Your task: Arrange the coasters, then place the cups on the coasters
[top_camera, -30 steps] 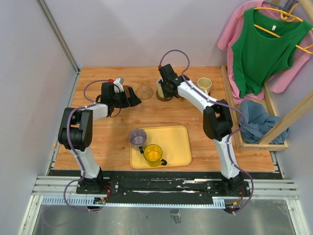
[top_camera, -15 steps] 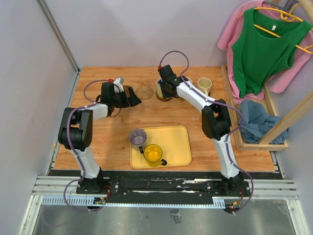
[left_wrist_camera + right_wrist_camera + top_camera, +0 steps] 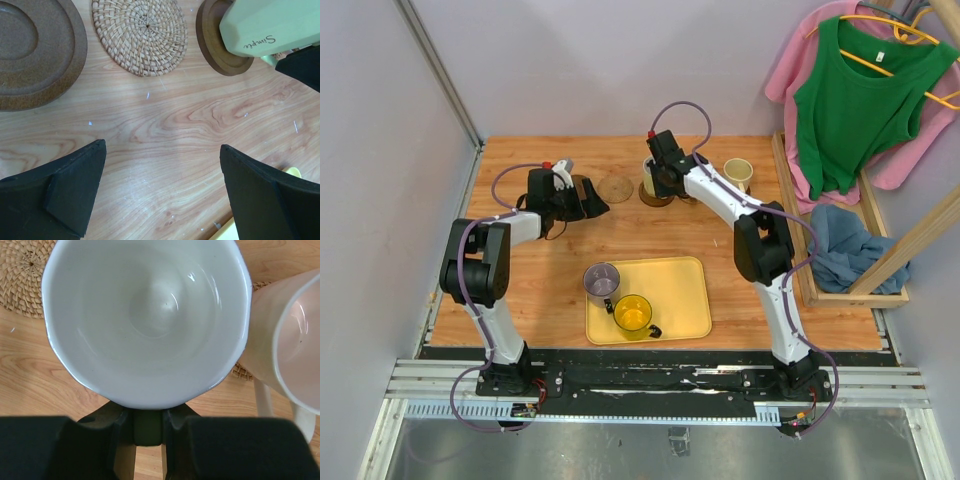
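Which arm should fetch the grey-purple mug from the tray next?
Left. The left gripper is open and empty, nearer the grey-purple mug; the right gripper grips the white mug.

A yellow tray (image 3: 682, 300) lies on the wooden table (image 3: 650, 238) before me, toward its near edge. Off to my right a green tank top (image 3: 850, 110) and a pink garment (image 3: 785, 75) hang on yellow hangers (image 3: 872, 62). Below them a blue cloth (image 3: 840, 245) lies crumpled inside a wooden frame (image 3: 788, 200) beside the table.
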Robot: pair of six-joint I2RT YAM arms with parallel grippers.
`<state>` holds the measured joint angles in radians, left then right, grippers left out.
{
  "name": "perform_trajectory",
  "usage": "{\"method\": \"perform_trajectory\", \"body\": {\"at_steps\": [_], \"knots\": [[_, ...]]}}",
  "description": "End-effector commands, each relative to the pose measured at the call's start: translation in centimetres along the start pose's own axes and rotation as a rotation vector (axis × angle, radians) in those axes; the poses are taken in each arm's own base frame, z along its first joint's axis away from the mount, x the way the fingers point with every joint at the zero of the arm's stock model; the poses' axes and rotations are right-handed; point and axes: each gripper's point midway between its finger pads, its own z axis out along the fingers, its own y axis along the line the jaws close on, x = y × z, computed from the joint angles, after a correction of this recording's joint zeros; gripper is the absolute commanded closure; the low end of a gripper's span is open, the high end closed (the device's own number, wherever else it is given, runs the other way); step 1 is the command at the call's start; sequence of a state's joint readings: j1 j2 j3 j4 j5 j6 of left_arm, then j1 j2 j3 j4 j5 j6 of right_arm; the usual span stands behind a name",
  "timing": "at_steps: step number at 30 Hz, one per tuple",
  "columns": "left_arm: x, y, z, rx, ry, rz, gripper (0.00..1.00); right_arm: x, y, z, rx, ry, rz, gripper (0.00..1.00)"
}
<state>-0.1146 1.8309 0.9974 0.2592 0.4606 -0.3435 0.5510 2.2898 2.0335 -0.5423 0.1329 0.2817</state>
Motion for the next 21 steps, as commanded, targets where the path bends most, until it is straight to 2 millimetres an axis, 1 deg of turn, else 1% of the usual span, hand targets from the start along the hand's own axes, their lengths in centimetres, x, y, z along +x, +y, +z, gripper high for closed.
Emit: {"method": "perform_trajectory", "body": {"at_steps": [1,17,19,21], "knots": [[-0.66,-0.17,0.53,0.007,-0.012,0.023,0.0,-2.7,-0.84,-0.27,0.022,-0.093,0.046,0.98],[-0.68,-0.25,0.52,0.01,-0.013,0.02,0.0,-2.2,-0.57,-0.32,-0.002,-0.074,0.049,0.94],[-0.72,-0.27,0.53,0.011,-0.014,0.02,0.0,-2.0,-0.58,-0.21,-0.002,-0.068,0.047,0.9],[-0.67,-0.25,0.57,0.012,-0.012,0.019,0.0,-1.85,-0.5,-0.11,-0.006,-0.063,0.046,0.81]]}}
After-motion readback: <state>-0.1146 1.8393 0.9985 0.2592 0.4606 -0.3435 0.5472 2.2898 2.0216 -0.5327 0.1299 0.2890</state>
